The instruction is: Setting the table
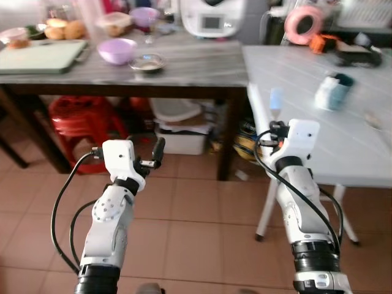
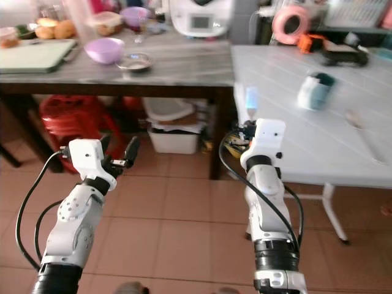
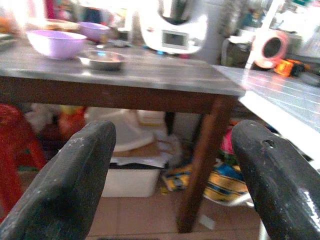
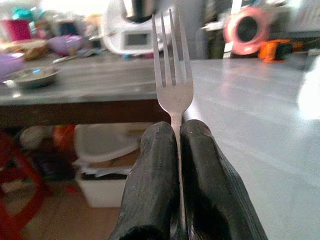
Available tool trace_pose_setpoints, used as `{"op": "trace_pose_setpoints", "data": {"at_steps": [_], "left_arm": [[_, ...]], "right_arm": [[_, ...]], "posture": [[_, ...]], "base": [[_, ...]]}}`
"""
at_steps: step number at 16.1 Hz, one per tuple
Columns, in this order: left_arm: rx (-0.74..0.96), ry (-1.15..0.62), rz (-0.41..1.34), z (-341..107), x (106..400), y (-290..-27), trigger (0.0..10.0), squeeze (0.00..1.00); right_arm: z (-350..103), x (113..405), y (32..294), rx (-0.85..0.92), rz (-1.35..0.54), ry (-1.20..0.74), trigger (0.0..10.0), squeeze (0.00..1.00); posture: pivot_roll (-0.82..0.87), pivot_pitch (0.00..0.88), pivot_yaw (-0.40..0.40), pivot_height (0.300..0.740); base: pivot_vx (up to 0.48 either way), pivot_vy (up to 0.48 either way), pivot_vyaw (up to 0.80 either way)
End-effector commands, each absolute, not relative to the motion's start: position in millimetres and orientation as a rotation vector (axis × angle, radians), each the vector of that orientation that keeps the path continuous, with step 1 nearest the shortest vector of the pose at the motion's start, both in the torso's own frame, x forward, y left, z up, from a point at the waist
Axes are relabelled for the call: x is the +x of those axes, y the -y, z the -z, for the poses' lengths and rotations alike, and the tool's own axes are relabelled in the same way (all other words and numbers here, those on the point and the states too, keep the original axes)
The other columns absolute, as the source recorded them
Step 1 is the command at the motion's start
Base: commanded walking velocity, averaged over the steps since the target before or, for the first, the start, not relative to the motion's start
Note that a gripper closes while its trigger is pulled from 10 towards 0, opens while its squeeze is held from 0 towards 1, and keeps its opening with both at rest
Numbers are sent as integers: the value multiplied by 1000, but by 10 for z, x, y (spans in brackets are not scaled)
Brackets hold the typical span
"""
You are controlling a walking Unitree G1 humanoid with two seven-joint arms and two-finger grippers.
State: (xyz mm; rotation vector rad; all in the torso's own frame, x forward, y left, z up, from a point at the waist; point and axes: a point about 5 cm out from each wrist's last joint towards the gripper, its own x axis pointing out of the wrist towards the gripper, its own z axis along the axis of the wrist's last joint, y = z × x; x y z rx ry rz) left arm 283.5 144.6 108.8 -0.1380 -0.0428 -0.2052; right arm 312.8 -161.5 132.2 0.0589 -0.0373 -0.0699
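My right gripper (image 4: pixel 176 126) is shut on the handle of a silver fork (image 4: pixel 172 65), whose tines stand up above the black fingers. The fork (image 1: pixel 275 100) is a blurred sliver at the near left edge of the white table (image 1: pixel 318 67), just above my right wrist. My left gripper (image 3: pixel 170 170) hangs open and holds nothing, lower down in front of the dark wooden table (image 1: pixel 190 70); one black finger (image 1: pixel 158 149) sticks out beside its white wrist block.
The wooden table carries a purple bowl (image 1: pixel 116 50), a small metal dish (image 1: pixel 147 62), a green cutting board (image 1: pixel 40 56) and a white appliance (image 1: pixel 211 17). A teal-and-white object (image 1: pixel 332 90) lies on the white table. Beneath stand a red stool (image 1: pixel 79 119) and a white bin (image 1: pixel 180 131).
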Motion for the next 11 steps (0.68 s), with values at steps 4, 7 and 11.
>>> {"op": "trace_pose_setpoints", "data": {"at_steps": [4,7,11], "left_arm": [[-122,41,181,-1093,2839,-1541,10000,0],[-116,22,124,-1080,2873,-1585,10000,0],[-126,37,161,-1099,2849,-1579,10000,0]], "right_arm": [[-1351,3159,1540,36,38,61,10000,0],[-1276,3159,1543,14,35,16,10000,0],[-1258,3163,1498,-14,17,16,10000,0]], "posture": [[-5,0,12,740],[-5,0,11,740],[-5,0,9,740]], "base": [[328,350,0],[110,116,0],[62,0,0]]}}
